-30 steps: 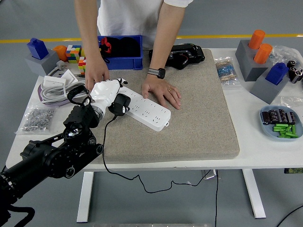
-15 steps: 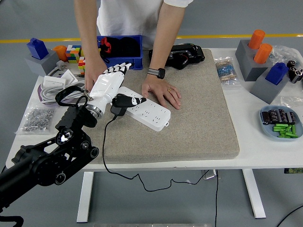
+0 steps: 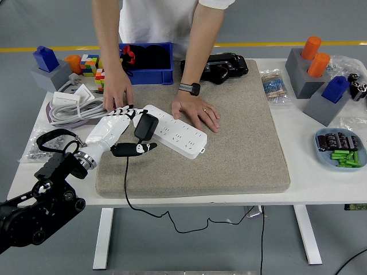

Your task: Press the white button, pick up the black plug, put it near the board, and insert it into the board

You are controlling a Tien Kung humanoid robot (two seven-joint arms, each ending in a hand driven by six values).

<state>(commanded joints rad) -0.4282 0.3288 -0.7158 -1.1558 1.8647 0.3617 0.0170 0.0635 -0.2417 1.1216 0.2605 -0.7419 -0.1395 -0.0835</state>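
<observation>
Beige mat (image 3: 229, 154) covers white table (image 3: 321, 186) over grey floor (image 3: 57, 23).

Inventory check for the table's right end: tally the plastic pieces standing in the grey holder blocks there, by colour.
Orange plastic cylinders: 2
Blue plastic piece: 1
Total: 3

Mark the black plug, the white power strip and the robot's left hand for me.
black plug (image 3: 145, 126), head view, on the middle of its black body.
white power strip (image 3: 179, 134), head view, on its top face among the sockets.
left hand (image 3: 112, 130), head view, on the white back of the hand.
</observation>
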